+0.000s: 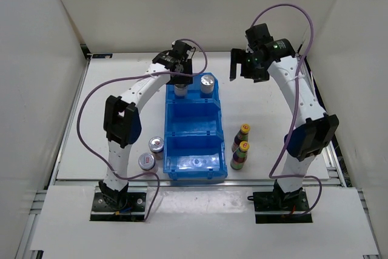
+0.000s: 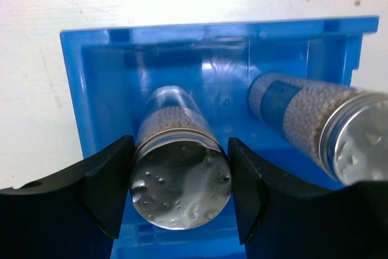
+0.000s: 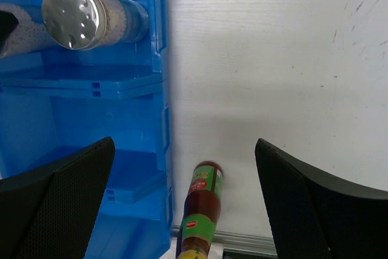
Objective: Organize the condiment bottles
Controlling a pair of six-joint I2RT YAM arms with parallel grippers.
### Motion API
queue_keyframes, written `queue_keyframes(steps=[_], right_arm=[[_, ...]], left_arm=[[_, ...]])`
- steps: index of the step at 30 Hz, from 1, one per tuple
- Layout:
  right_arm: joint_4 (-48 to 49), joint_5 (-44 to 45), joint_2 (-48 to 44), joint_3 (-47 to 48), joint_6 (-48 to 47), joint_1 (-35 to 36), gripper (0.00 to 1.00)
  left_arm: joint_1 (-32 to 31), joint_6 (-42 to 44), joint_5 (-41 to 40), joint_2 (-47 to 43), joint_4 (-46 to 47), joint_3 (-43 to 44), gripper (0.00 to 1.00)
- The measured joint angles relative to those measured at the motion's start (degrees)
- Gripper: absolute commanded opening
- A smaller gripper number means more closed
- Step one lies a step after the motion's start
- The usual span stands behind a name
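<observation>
From above, the left arm stretches over the far compartment of the blue bin (image 1: 194, 119), its left pincer (image 1: 180, 70) pointing down onto a silver-lidded cylinder (image 1: 180, 90). A second cylinder (image 1: 208, 82) stands in that compartment's right corner. The right arm is raised beyond the bin's far right corner. Two loose cylinders (image 1: 152, 153) stand on the bench (image 1: 121, 101) left of the bin, and two slim bottles (image 1: 240, 144) stand to its right.

The left wrist view shows the left pincer (image 2: 180, 193) clenched on the silver-lidded cylinder (image 2: 180, 189), with a finger (image 2: 106, 186) pressed to each side of the lid. The second cylinder (image 2: 303, 119) is cut off at the edge.

In the right wrist view the right pincer (image 3: 185, 144) is spread wide and holds nothing. One slim bottle (image 3: 203, 207) stands below it beside the bin (image 3: 79, 125), its top end cut off by the frame.
</observation>
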Motion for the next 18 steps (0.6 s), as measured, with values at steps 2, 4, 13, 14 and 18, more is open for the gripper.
queue_keyframes(steps=[2,4,13,14,18], right_arm=[[-0.04,-0.59,-0.48,-1.27,0.33,0.0,1.0],[-0.13,-1.18,-1.55,-3.15,0.24,0.0,1.0],[-0.55,-6.1,-15.89,-17.77,-1.92,0.2,1.0],[-0.74,-6.95,-17.77,-18.97,-2.27,0.44,1.0],[-1.62,-9.18,-23.15,-22.82,-2.89,3.74,1.0]], left_arm=[[0.0,-0.2,-0.04,0.28,0.39,0.31,0.7],[0.0,-0.22,-0.11,0.28,0.33,0.74,0.85],[0.72,-0.63,0.55,0.26,1.51,1.16,1.0],[0.79,-0.63,0.57,0.24,1.53,1.16,1.0],[1.2,0.13,-0.04,-0.96,1.49,1.16,1.0]])
